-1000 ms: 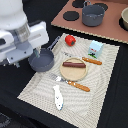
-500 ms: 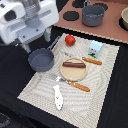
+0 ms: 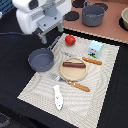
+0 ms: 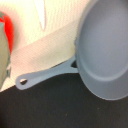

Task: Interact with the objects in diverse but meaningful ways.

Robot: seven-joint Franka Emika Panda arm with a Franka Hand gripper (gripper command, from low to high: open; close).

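The grey long-handled saucepan (image 3: 41, 59) lies at the mat's left edge, its handle (image 3: 56, 44) pointing toward the red tomato (image 3: 70, 40). In the wrist view the saucepan (image 4: 102, 47) and its handle (image 4: 47, 75) fill the picture, and nothing grips them. My gripper (image 3: 46, 36) hangs well above the handle's end; its fingers are too dark and small to read. The brown sausage (image 3: 74, 64) rests on the wooden plate (image 3: 75, 74). The light blue milk carton (image 3: 95, 48) stands at the exterior view's right. The white-and-blue fish (image 3: 58, 97) lies near the mat's front.
A striped placemat (image 3: 102, 87) lies on a black table. Orange-handled cutlery lies beside the plate, one piece (image 3: 91, 61) behind it and one (image 3: 79, 86) in front. A grey pot (image 3: 93, 15) stands on a toy stove at the back.
My arm has risen and shifted toward the exterior view's right, away from the saucepan bowl. The saucepan has stayed where it was.
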